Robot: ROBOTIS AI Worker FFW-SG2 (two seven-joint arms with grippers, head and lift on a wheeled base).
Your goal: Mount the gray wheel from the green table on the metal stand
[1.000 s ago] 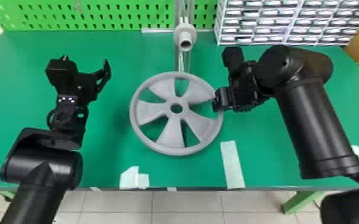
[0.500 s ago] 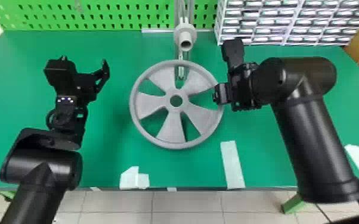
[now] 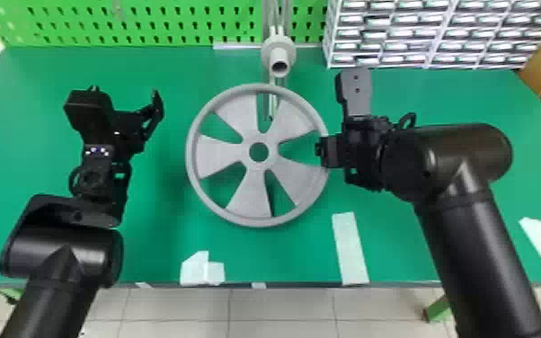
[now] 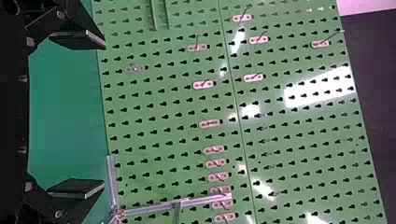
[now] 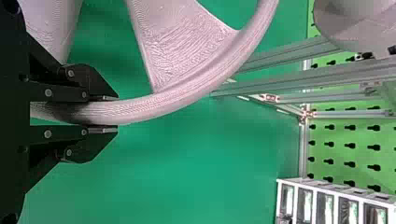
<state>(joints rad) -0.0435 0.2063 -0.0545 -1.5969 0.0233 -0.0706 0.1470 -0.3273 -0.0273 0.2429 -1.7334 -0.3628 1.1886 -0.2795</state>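
Right gripper (image 5: 116,113) is clamped while left gripper (image 4: 103,114) is spread; over the green table (image 3: 148,251), in front of the metal stand (image 5: 317,77), the gray wheel (image 3: 218,155) is held by one side of its rim (image 5: 187,96), its centre hole (image 3: 259,152) apart from the stub (image 3: 278,55). Since all the weight is borne at that single edge, the wheel could be twisted in the grip, and the hole could then be presented askew and jammed against the stub
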